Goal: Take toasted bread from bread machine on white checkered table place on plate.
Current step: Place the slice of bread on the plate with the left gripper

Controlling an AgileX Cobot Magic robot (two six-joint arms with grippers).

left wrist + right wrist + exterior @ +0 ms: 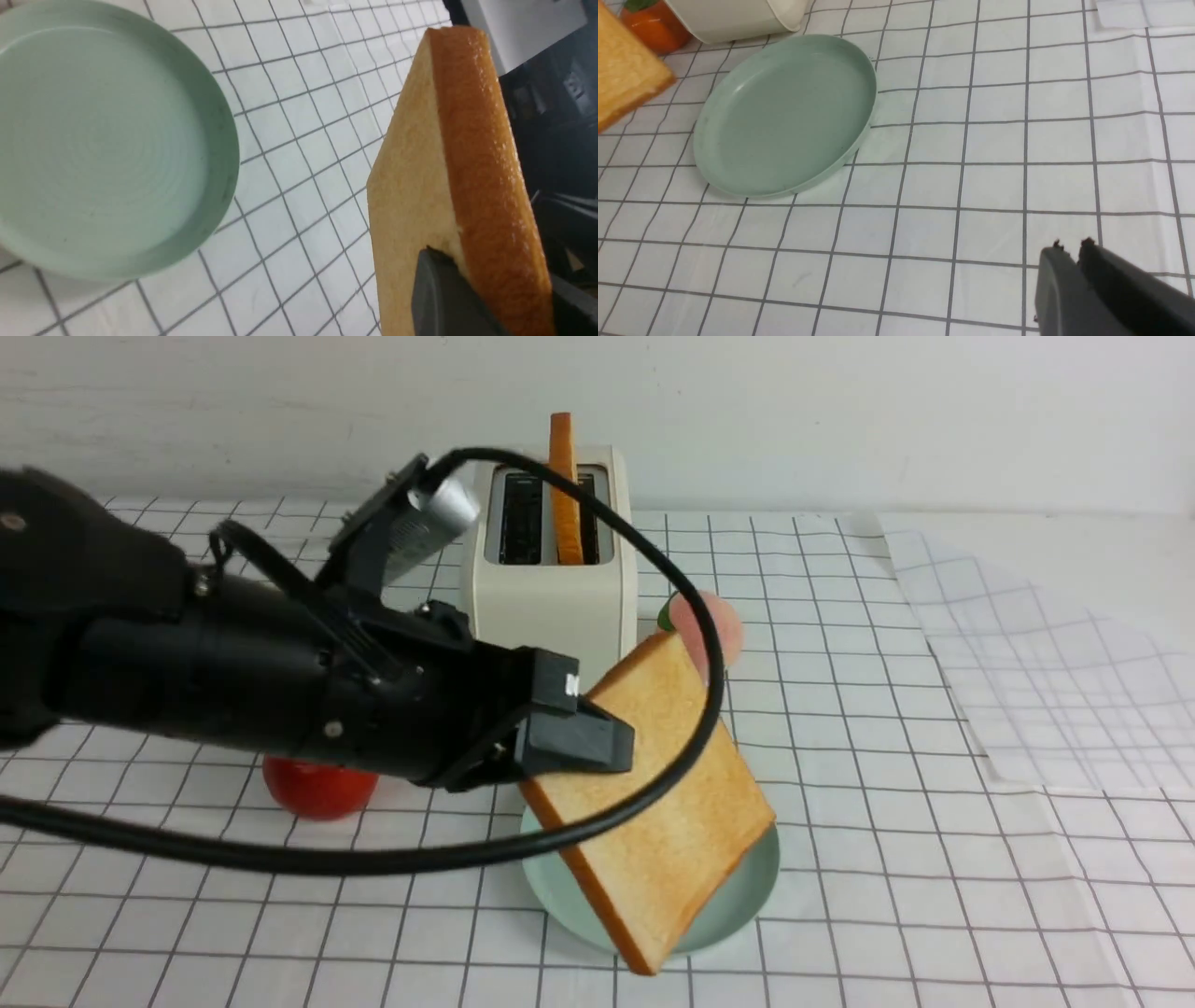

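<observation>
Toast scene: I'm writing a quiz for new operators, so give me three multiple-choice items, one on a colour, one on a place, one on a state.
1. The plate is: A mint green; B red; C black.
2. The unheld slice is: A in the toaster; B on the plate; C on a shelf.
3. The left gripper is: A open; B shut on the held slice; C shut on the plate.
Key: A, pale green surface; A, upright in a slot; B, jaws clamp its edge.
</observation>
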